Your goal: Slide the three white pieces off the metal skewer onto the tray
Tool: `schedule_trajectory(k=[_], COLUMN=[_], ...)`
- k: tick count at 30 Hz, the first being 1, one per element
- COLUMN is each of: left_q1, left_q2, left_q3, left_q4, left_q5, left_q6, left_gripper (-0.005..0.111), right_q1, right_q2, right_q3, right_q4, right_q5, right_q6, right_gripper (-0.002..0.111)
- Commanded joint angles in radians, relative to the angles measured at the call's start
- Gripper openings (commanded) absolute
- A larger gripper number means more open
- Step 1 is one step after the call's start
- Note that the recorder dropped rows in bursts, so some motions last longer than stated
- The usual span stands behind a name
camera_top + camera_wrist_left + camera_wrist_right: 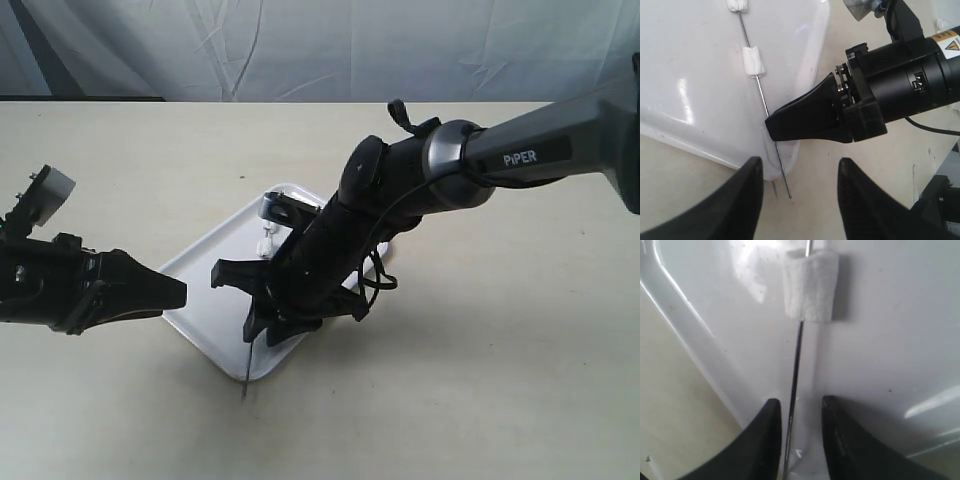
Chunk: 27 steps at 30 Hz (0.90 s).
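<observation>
The white tray (205, 290) lies mid-table with the metal skewer (771, 132) across it. The skewer's tip (243, 375) pokes past the tray's near corner. Two white pieces (752, 61) (738, 5) are threaded on the rod over the tray, and the nearer piece (810, 285) fills the right wrist view. A third piece is not visible. My right gripper (799, 402) straddles the skewer (794, 375) near the tray's corner; its jaws are narrowly apart, with a gap on one side of the rod. My left gripper (799, 161) hangs open just off that corner, holding nothing.
The right arm (440, 170) reaches diagonally over the tray from the far right. The left arm (60, 285) sits low at the left edge. Bare beige tabletop (480, 380) surrounds the tray, and a pale curtain hangs behind.
</observation>
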Motion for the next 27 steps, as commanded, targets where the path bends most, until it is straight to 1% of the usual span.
schedule_trajectory(k=[1, 6, 13, 15, 18, 27], left_q1=[-0.004, -0.004, -0.004, -0.004, -0.004, -0.004], left_q2=[0.002, 0.002, 0.002, 0.002, 0.002, 0.002], left_q3=[0.002, 0.002, 0.002, 0.002, 0.002, 0.002], left_q4=[-0.009, -0.012, -0.014, -0.016, -0.016, -0.016], left_q5=[-0.007, -0.008, -0.010, -0.010, -0.010, -0.010], left_q6=[0.000, 0.000, 0.000, 0.000, 0.000, 0.000], left_gripper=[0.046, 0.046, 0.046, 0.046, 0.046, 0.046], right_q1=[0.012, 0.048, 0.048, 0.048, 0.048, 0.048], right_q2=[-0.001, 0.022, 0.058, 0.058, 0.058, 0.055], right_q3=[-0.004, -0.004, -0.004, -0.004, -0.004, -0.004], right_q4=[-0.015, -0.010, -0.015, -0.015, -0.015, -0.024], right_q5=[-0.024, -0.065, -0.063, -0.063, -0.065, -0.066], right_q6=[0.005, 0.020, 0.034, 0.034, 0.034, 0.034], right_gripper=[0.029, 0.029, 0.028, 0.021, 0.000, -0.001])
